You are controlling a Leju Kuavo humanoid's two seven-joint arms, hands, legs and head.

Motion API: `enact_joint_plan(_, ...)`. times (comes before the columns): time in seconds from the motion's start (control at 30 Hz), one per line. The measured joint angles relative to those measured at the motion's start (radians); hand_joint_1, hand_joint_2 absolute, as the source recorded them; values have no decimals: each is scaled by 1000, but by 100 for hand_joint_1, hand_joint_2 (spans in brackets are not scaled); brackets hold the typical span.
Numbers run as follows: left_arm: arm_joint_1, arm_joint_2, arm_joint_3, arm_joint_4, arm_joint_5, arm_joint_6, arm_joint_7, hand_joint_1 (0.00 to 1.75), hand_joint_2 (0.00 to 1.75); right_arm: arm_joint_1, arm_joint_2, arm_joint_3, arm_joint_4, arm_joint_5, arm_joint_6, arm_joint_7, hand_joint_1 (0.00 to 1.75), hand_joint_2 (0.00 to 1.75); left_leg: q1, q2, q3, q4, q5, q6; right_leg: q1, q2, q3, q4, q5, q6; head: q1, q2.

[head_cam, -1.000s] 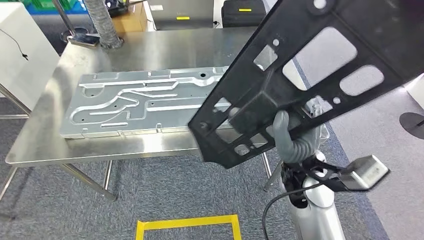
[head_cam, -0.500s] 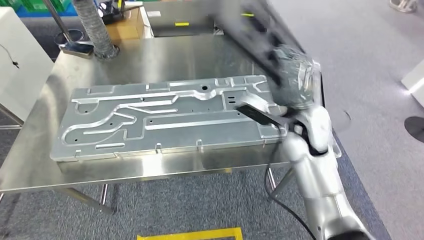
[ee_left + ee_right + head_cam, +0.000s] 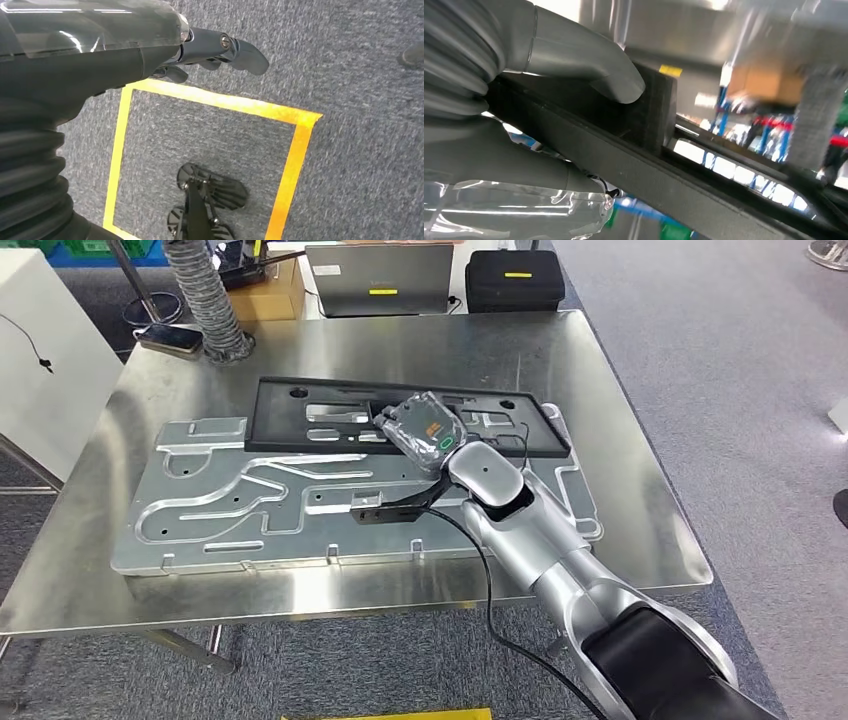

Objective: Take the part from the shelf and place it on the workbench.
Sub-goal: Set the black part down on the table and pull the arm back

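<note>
The black flat part (image 3: 300, 415), a long frame with cut-outs, is held above the far edge of a large silver stamped plate (image 3: 220, 510) on the steel workbench (image 3: 620, 470). My right hand (image 3: 422, 427), under a clear cover, grips the part near its middle. In the right wrist view the grey thumb (image 3: 574, 55) presses on a raised block of the black part (image 3: 654, 170), with the fingers beneath it. My left hand (image 3: 220, 50) hangs beside me over the carpet, fingers loosely extended and holding nothing.
At the bench's far edge stand a laptop (image 3: 377, 280), a black case (image 3: 513, 280), a cardboard box (image 3: 262, 295) and a ribbed hose (image 3: 205, 295). A white cabinet (image 3: 50, 350) stands at the left. A yellow tape square (image 3: 295, 150) marks the floor.
The view has shifted closer to the bench. My right arm swung the black part from raised in front of the camera down to above the silver plate.
</note>
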Motion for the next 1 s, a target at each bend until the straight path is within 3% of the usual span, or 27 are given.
enact_joint_plan(0.1,2,2,0,0,-1,0,-4,0,175,-10,19,7,87,-28,2,-16,175,175,2,5,-7,23,-24,-15,-11,-3,20,-27,4,-6,0,0)
enact_joint_plan(0.2,2,4,0,0,-3,-2,-11,0,175,-15,29,8,163,-46,6,-28,175,175,8,14,-87,197,-104,-29,-14,-4,31,-35,3,-11,-1,0)
enact_joint_plan(0.23,3,5,0,0,-4,-2,-14,0,175,-12,30,9,186,-49,7,-31,175,175,10,16,-115,248,-117,-33,-14,-3,33,-33,1,-10,-1,0)
enact_joint_plan(0.27,4,6,0,0,-5,-4,-17,0,175,-7,29,9,206,-50,7,-32,175,175,13,17,-128,266,-112,-37,-15,-3,34,-31,-2,-8,-1,0)
enact_joint_plan(0.3,4,8,0,0,-6,-5,-22,0,175,-2,29,9,223,-51,6,-33,175,175,17,18,-121,244,-88,-41,-16,-2,36,-28,-6,-5,-1,0)
enact_joint_plan(0.33,5,9,-1,0,-8,-6,-28,0,175,2,28,9,239,-52,5,-33,175,175,21,19,-95,185,-51,-44,-18,-2,38,-24,-11,-1,-1,0)
enact_joint_plan(0.4,3,10,-3,0,-11,-8,-40,0,175,6,24,9,264,-55,1,-32,175,175,25,18,-34,60,-2,-45,-20,0,39,-13,-22,11,-1,0)
enact_joint_plan(0.47,1,10,-6,0,-16,-8,-49,0,175,11,19,9,283,-55,-5,-31,175,175,23,16,-10,15,-1,-34,-16,1,36,-7,-28,22,0,0)
enact_joint_plan(0.53,0,11,-8,0,-19,-6,-58,0,175,22,13,10,299,-49,-14,-29,175,175,20,16,-10,14,-2,-18,-15,2,36,-8,-30,31,0,0)
enact_joint_plan(0.6,-1,11,-9,0,-21,-3,-64,0,175,29,6,11,310,-37,-22,-26,175,175,19,17,-7,12,-2,-5,-18,0,28,17,-49,39,0,0)
enact_joint_plan(0.63,-3,11,-9,0,-21,-2,-66,0,175,30,4,13,315,-31,-24,-23,131,131,19,19,-5,10,-3,1,-19,0,10,57,-73,42,0,0)
enact_joint_plan(0.73,-7,11,-11,0,-23,2,-69,0,175,38,-2,21,329,-10,-26,-15,0,0,12,21,-2,10,-6,11,-18,-1,-89,254,-153,42,0,0)
enact_joint_plan(0.77,-7,11,-12,0,-25,5,-69,0,175,41,-4,25,333,-4,-28,-13,0,0,9,21,0,10,-7,13,-17,-1,-107,286,-155,39,0,0)
enact_joint_plan(0.8,-7,11,-14,0,-30,9,-69,0,175,43,-5,28,335,1,-31,-12,0,0,6,21,2,10,-8,14,-15,-1,-105,276,-136,35,0,0)
enact_joint_plan(0.83,-8,11,-17,0,-35,13,-69,0,175,43,-6,31,337,5,-34,-11,0,0,3,21,6,10,-8,15,-12,-1,-83,226,-102,27,0,0)
enact_joint_plan(0.9,-9,9,-25,0,-41,19,-72,0,87,41,-7,33,338,10,-44,-9,0,0,-2,21,12,10,-10,15,-2,-3,-15,83,-37,5,0,0)
enact_joint_plan(0.97,-12,5,-31,0,-42,22,-82,0,0,40,-8,36,339,13,-63,-5,0,0,-2,21,12,9,-11,9,7,-7,19,5,-14,-6,0,0)
enact_joint_plan(1.0,-13,4,-33,0,-42,23,-86,0,0,41,-8,38,339,17,-78,-4,0,0,-2,22,12,8,-10,4,9,-8,20,0,-14,-6,0,0)
